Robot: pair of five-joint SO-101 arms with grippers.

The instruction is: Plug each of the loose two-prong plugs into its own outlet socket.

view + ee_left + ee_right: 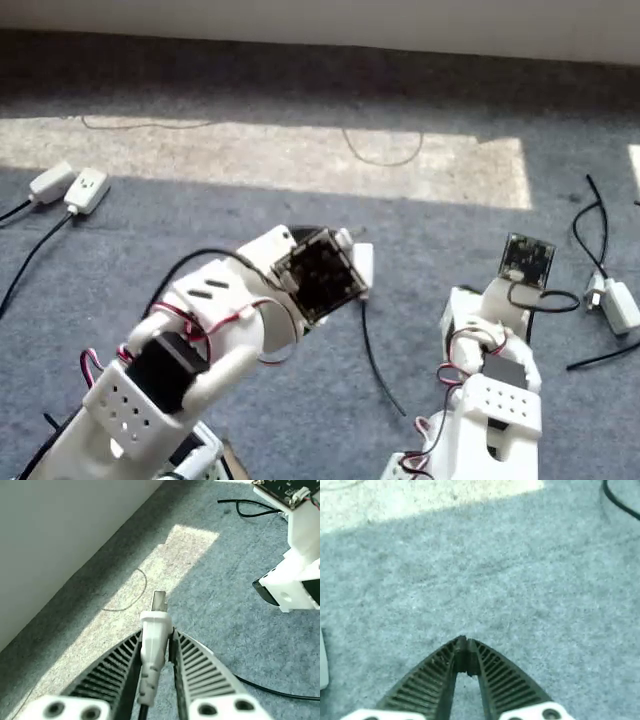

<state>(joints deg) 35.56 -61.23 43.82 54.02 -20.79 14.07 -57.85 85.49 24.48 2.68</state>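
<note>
Grey carpet (225,605); plug (151,647) clamped in left tool (156,636).

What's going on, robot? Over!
Left hand shut on white plug, prongs out. Right hand shut, empty. Outlet block away on carpet. Black cord trailing below.

Plug (153,642) sits between the left gripper (156,631) fingers. Left outlet (88,190) lies far left on carpet (440,250); right outlet (619,305) lies far right.

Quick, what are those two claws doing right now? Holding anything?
Left gripper: closed on a white plug.
Right gripper: closed, holding nothing.
</note>
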